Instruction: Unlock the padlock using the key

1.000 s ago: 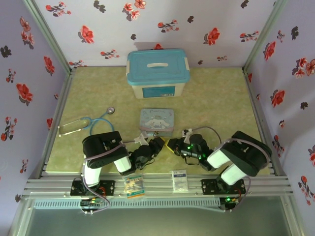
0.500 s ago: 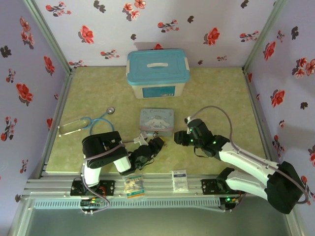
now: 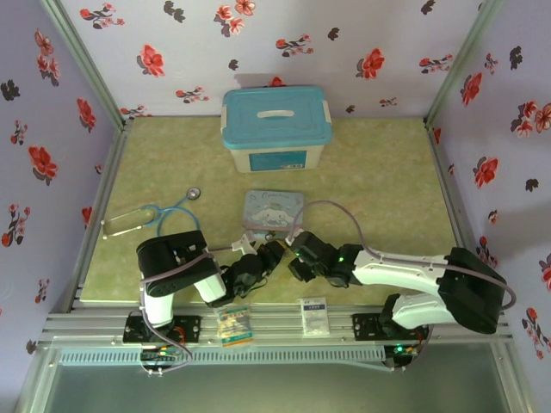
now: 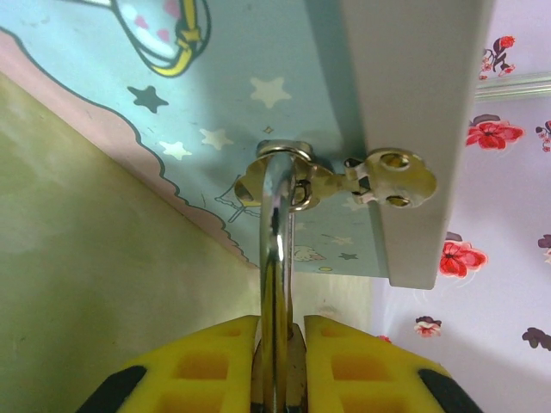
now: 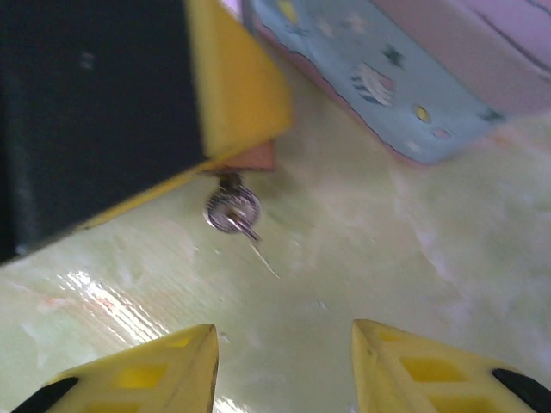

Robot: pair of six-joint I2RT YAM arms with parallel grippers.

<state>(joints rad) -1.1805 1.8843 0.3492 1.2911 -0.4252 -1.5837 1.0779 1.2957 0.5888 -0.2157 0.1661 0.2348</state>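
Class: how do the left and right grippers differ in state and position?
The left gripper is shut on the padlock; the right gripper is open, holding nothing. The left is at the hasp of the tin; the right hovers above the table, facing the key. Both have yellow fingers.

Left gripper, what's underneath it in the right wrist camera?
Under the left gripper a sliver of the padlock shows, brass-coloured, with the key hanging from its underside. The rest of the padlock is covered by the gripper.
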